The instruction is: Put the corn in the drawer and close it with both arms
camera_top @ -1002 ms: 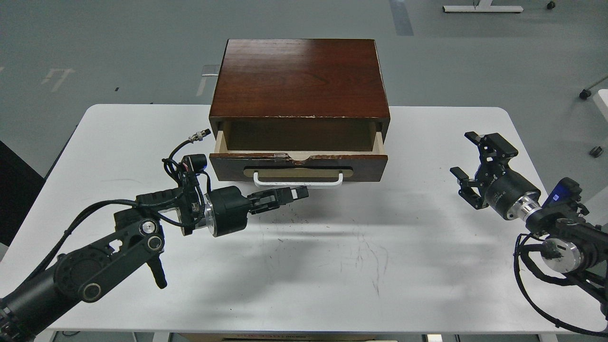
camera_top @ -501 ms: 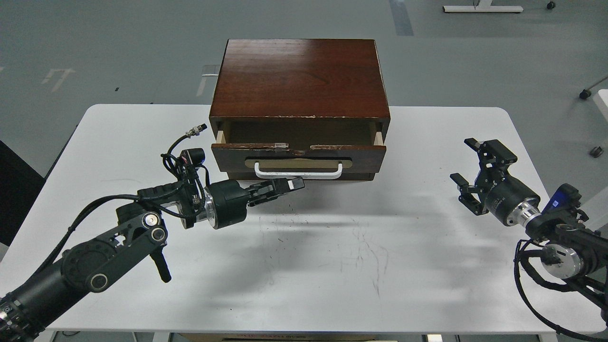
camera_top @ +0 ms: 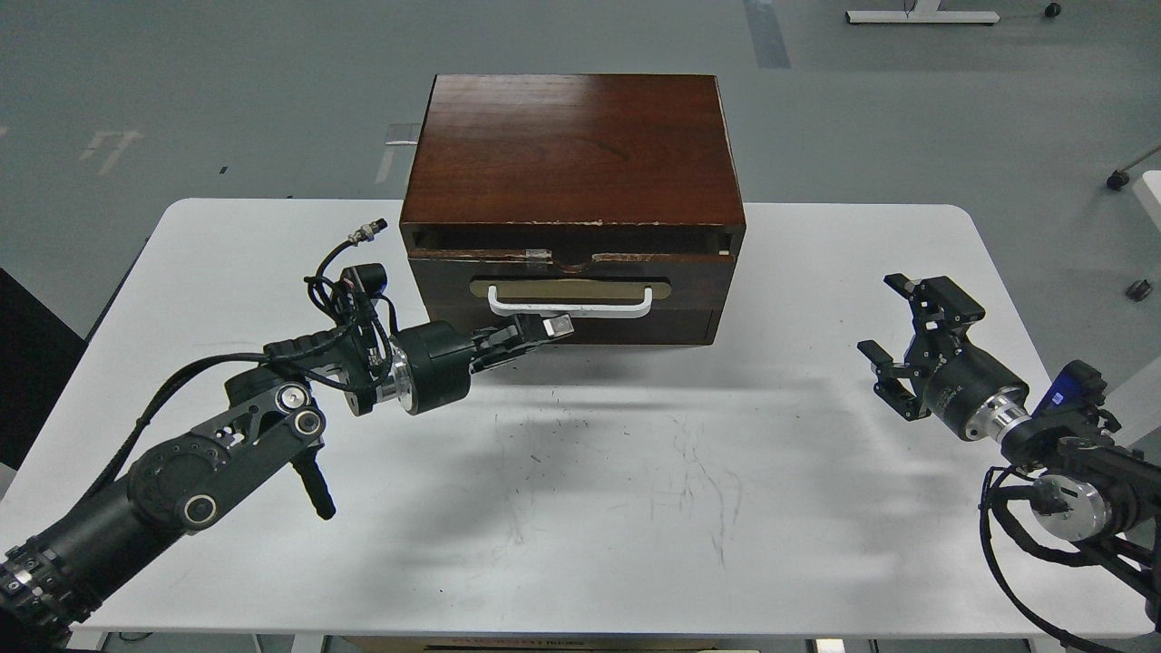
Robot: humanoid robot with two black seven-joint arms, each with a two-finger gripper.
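The dark reddish-brown cabinet (camera_top: 571, 145) stands at the table's far middle. Its drawer (camera_top: 567, 295) is pushed almost fully in, with only a thin gap under the cabinet top. The white bar handle (camera_top: 570, 304) shows on the drawer front. My left gripper (camera_top: 549, 326) is shut, and its fingertips press against the drawer front just below the handle. My right gripper (camera_top: 907, 340) is open and empty, over the table well to the right of the cabinet. The corn is hidden from view.
The white table (camera_top: 580, 490) has scuff marks in its middle. My left arm's elbow and cables (camera_top: 299, 408) lie over the table's left part. Grey floor lies beyond the table's far edge.
My left gripper has moved forward and pushed the drawer from half open to nearly shut. My right gripper has sunk slightly and stayed open.
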